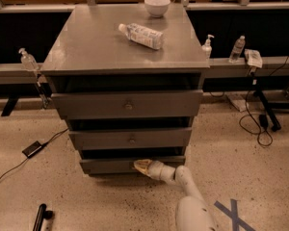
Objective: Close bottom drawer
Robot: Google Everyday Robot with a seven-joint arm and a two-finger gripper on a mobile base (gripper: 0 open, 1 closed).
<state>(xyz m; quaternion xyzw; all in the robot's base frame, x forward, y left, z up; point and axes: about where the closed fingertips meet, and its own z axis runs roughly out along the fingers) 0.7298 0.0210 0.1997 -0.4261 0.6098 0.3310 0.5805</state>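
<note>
A grey cabinet (86, 47) has three drawers. The bottom drawer (106, 165), at the cabinet's 6 o'clock, appears to stand slightly out. The robot's hand (142, 166), reaching in from 5 o'clock, touches the drawer's front near its centre (open or closed, I cannot tell; it seems to grip nothing). This looks like the pushing step. The next move calls for a straight, steady push toward 12 o'clock until the front sits flush.

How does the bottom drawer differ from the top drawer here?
Size: the top drawer has a taller, wider front than the bottom drawer. Knob: the top drawer's round knob shows; the bottom drawer's centre is hidden behind the claw. Contact: the claw sits at the bottom drawer's front; nothing is at the top drawer. Shared: flat grey fronts, each with a dark gap above.
</note>
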